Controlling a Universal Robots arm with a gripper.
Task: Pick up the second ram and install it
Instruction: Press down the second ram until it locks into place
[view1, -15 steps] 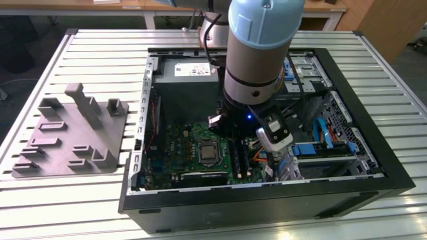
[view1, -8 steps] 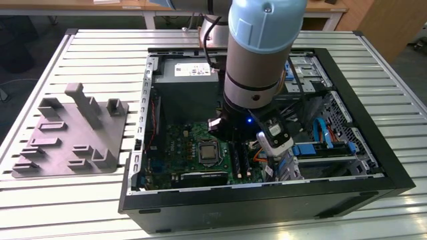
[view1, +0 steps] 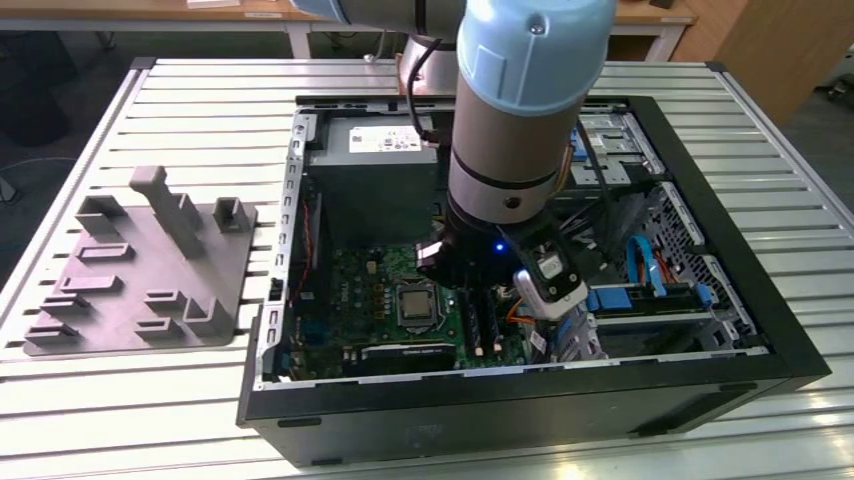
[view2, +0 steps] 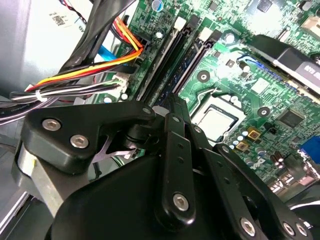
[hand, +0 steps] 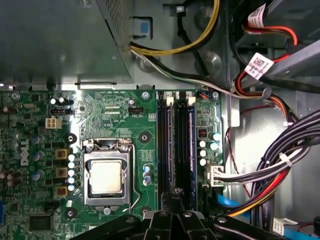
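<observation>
Black gripper linkage nearest the lens in both wrist views, bolted plates and pivot arms filling the foreground. Gripper (view2: 172, 100) has its fingers drawn together to a narrow tip, closed with nothing seen between them, poised right above the memory slots (hand: 176, 145) of the green motherboard (hand: 110, 112). In the first wrist view the gripper (hand: 174, 192) tip sits over the near end of the slots.

The second ram (hand: 192, 150), dark blue board, stands on edge in a slot, upright and parallel to the neighbouring slots; the other blue stick (hand: 172, 147) is seated beside it. In the second wrist view the second ram (view2: 184, 64) runs away from the fingertip along the black slot; cannot tell whether the tip touches it. White latch tabs sit at the far end of the slots.

CPU socket (hand: 106, 175) with its metal retention frame lies beside the slots, well clear of the gripper. Bundle of black, red, orange and yellow cables (hand: 280, 165) runs on the other side of the slots, with a white connector (hand: 214, 175) just beside them.

Exterior view: grey and blue arm (view1: 527, 110) reaches down into the open black computer case (view1: 534, 400) on a slatted metal table (view1: 200, 90). Grey plastic fixture (view1: 140, 265) with upright posts rests on the table at the exterior view's left, apart from the case. Power supply (view1: 374, 160) sits at the case's far end.
</observation>
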